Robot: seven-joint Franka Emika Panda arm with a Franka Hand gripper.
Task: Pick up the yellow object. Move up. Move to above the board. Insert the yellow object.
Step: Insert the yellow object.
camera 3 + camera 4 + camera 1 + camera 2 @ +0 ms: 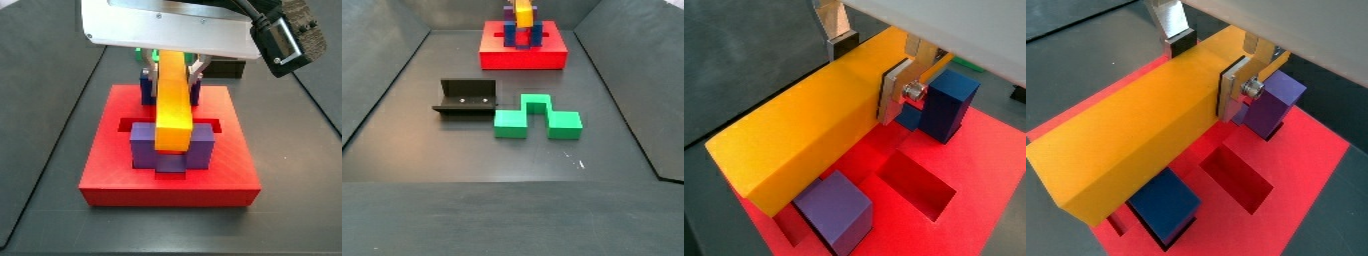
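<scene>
The gripper (pixel 871 60) stood over the board (pixel 120 180), at the far end of the floor, and its jaws were clenched on the yellow object (pixel 804 125). A silver finger (pixel 895 92) pressed flat on one side of the bar. In a side view the bar (pixel 174 100) lay over both the blue block (pixel 951 100) and the purple block (pixel 838 210), low over the board. I could not tell if it was already seated. If it was a little turned, its end could catch on a block or a slot (pixel 918 185) edge and jam. An early release could leave it tilted.
</scene>
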